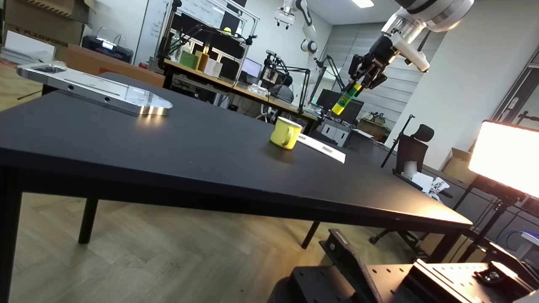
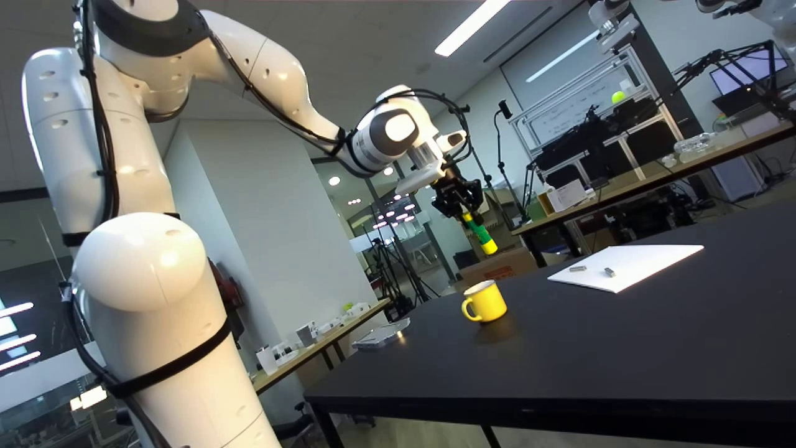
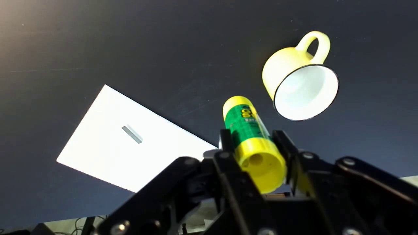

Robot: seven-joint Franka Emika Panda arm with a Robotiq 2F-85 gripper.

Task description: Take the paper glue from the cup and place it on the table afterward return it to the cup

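The paper glue is a yellow and green stick, seen in both exterior views [image 1: 346, 100] [image 2: 481, 234] and in the wrist view [image 3: 244, 122]. My gripper [image 3: 253, 137] is shut on it near its open, hollow yellow end. The glue hangs tilted in the air, its other end pointing down, above the table [image 1: 189, 147]. The yellow cup stands upright on the table in both exterior views [image 1: 285, 134] [image 2: 485, 303]. In the wrist view the cup [image 3: 287, 70] lies right of the glue, apart from it; its white inside shows nothing in it.
A white sheet [image 2: 647, 264] with small grey metal pieces lies on the table near the cup; it also shows in the wrist view [image 3: 130, 163]. A thick metal plate [image 1: 109, 92] lies at the table's far end. A bright lamp [image 1: 509, 155] stands beside the table.
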